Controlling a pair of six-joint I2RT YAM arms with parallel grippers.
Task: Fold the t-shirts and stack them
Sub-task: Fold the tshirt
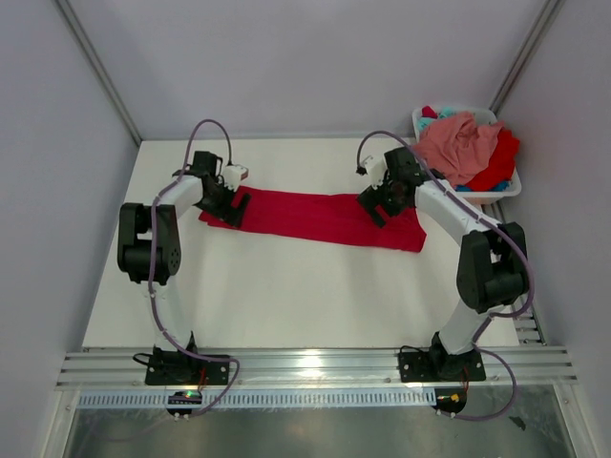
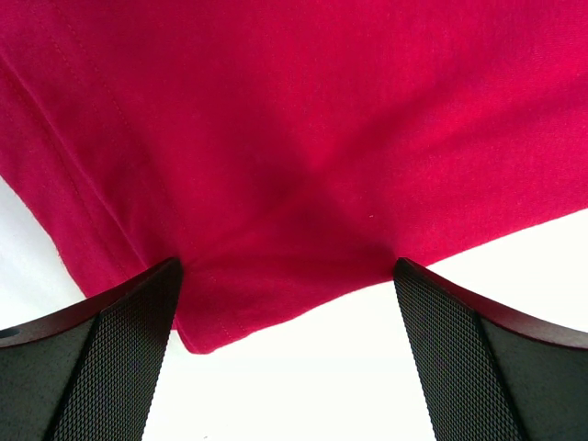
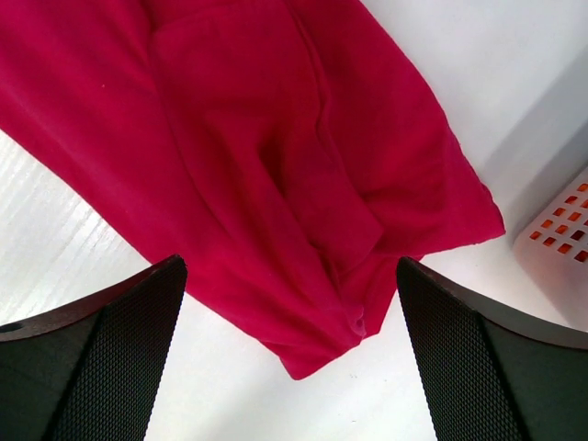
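Red t-shirt lies flat on the white surface as a long folded band, running left-right between the two arms. Left end effector is at the band's left end, released wide; wrist view shows the hem corner between its fingers. Right end effector is at the right end, also released wide, over a bunched corner. Can't tell if either touches cloth; nothing grasped. White basket in the far right corner holds a salmon t-shirt on top, a second red t-shirt and a bit of teal cloth.
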